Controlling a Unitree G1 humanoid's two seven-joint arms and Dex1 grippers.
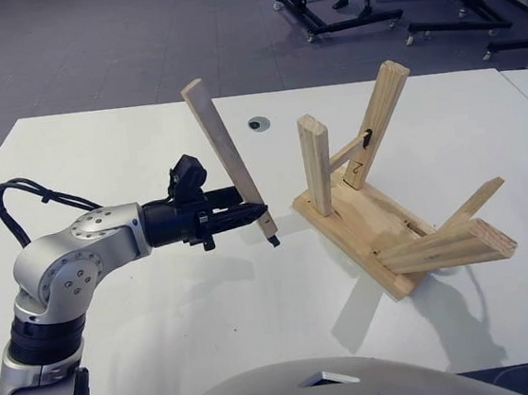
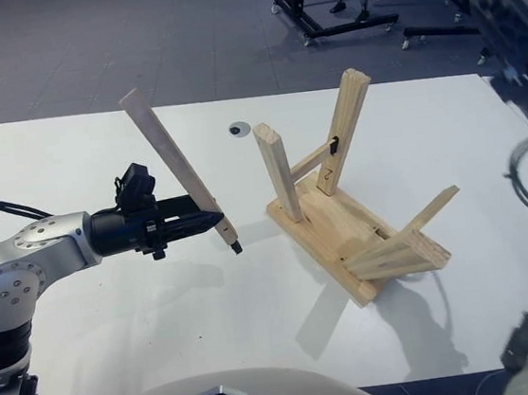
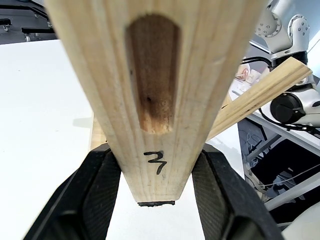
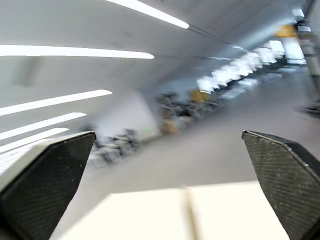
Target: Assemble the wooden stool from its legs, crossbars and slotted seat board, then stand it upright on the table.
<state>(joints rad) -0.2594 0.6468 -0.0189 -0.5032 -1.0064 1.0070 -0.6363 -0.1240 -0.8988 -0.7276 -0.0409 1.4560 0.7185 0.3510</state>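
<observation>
My left gripper (image 1: 253, 214) is shut on a loose wooden leg (image 1: 223, 143) near its lower end. The leg tilts up and back, its black-tipped foot just over the table. In the left wrist view the black fingers (image 3: 100, 190) clamp the leg (image 3: 155, 100), which has a slot and a hand-drawn mark. To the right lies the partly built stool: the seat board (image 1: 359, 234) rests on the table with two legs (image 1: 315, 163) sticking up, joined by a crossbar (image 1: 345, 155). A third leg (image 1: 451, 245) slants up and outward from its near right end. My right gripper (image 4: 165, 185) is open, raised and aimed at the room.
A small dark round fitting (image 1: 257, 123) sits in the white table (image 1: 99, 169) behind the held leg. Black wheeled frames (image 1: 347, 7) stand on the floor beyond the far edge. Bare table lies left and in front of the stool.
</observation>
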